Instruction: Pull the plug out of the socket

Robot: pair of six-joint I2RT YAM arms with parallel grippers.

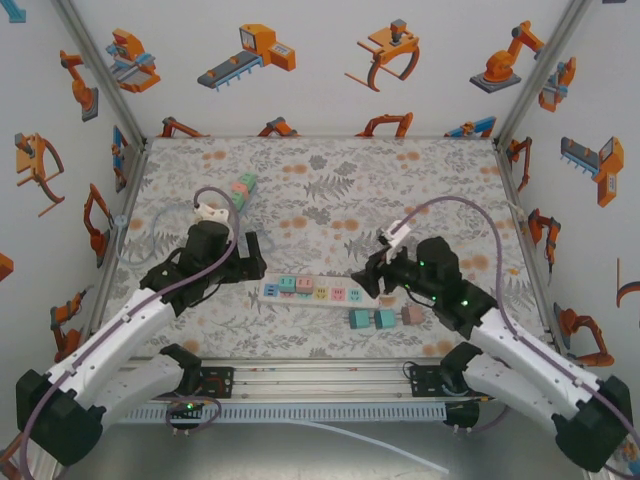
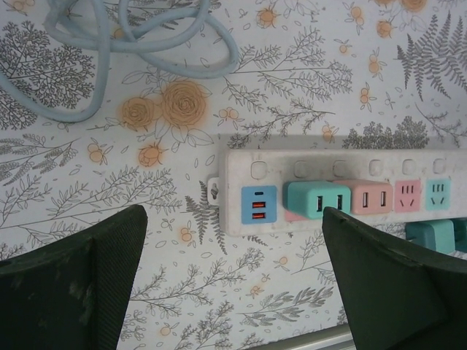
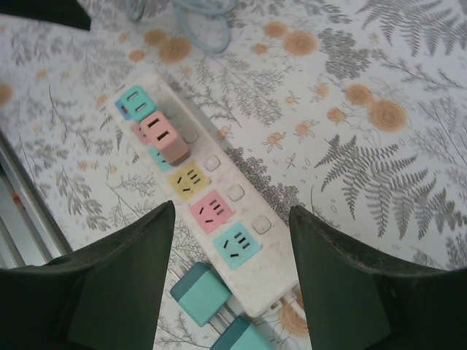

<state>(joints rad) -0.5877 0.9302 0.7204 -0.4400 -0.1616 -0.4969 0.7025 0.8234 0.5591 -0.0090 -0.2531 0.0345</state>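
The step in hand looks like the approach: neither arm has anything in its grasp. The power strip point(image 1: 312, 291) lies across the near middle of the floral table point(image 1: 330, 200), between the two arms. Two plugs sit in it toward its left end. The teal plug point(image 2: 317, 198) is just right of the blue USB block point(image 2: 259, 204), and the pink plug point(image 2: 372, 197) touches the teal one's right side. The yellow, pink and teal sockets further right are bare. Three loose plugs point(image 1: 383, 318) lie on the table just near of the strip's right end, apart from it.

The left gripper point(image 1: 252, 258) hovers at the strip's left end with its jaws spread wide and nothing between them. In the left wrist view the gap between its fingers point(image 2: 398, 284) frames the USB block and the teal plug. The right gripper point(image 1: 372, 272) hangs over the strip's right end, jaws partly apart and empty. Its wrist view looks down on the bare sockets, with the plugs further off to the left.

The next move probably falls to the right arm. It would need to come down so that its fingers bracket the pink plug's sides without catching the teal one, then close firmly. The left arm seems placed to press the strip's left end down — otherwise the whole strip is likely to lift with the plug. The pull should run straight out of the socket, not at a slant.
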